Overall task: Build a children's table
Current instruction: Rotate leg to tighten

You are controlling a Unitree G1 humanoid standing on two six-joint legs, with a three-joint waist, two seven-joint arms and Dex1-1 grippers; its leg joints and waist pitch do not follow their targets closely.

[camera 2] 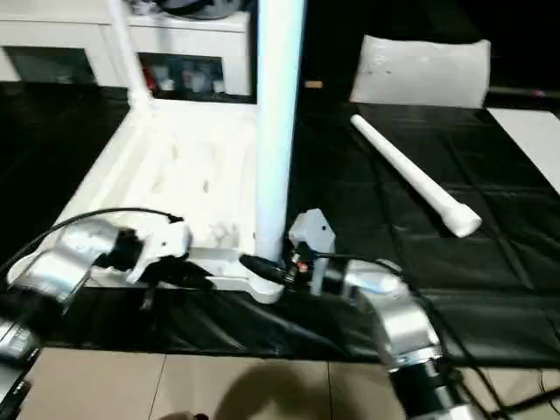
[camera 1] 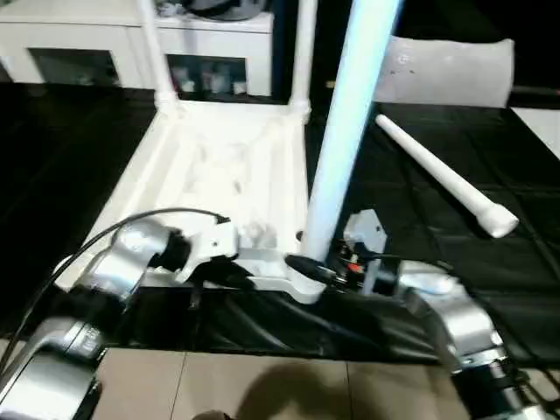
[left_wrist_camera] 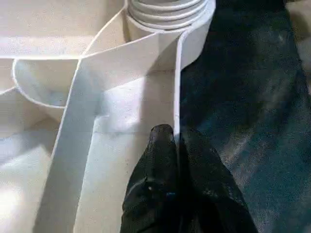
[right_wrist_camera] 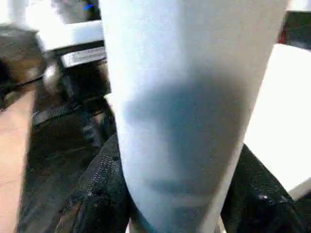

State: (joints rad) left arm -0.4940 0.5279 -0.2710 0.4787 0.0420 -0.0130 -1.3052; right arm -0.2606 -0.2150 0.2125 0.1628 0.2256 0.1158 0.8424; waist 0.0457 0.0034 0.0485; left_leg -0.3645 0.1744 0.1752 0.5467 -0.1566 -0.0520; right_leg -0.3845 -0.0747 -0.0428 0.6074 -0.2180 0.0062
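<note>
Left eye view: three white tapered tube legs stand in the white ribbed plastic tabletop, a fourth leg lies loose at two o'clock, the right gripper clamps the nearest leg, and the left gripper pinches the tabletop's rim.

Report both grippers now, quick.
Left gripper: shut on the tabletop rim.
Right gripper: shut on the upright leg.

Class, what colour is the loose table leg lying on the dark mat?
White; the loose leg shows best in the left eye view.
</note>
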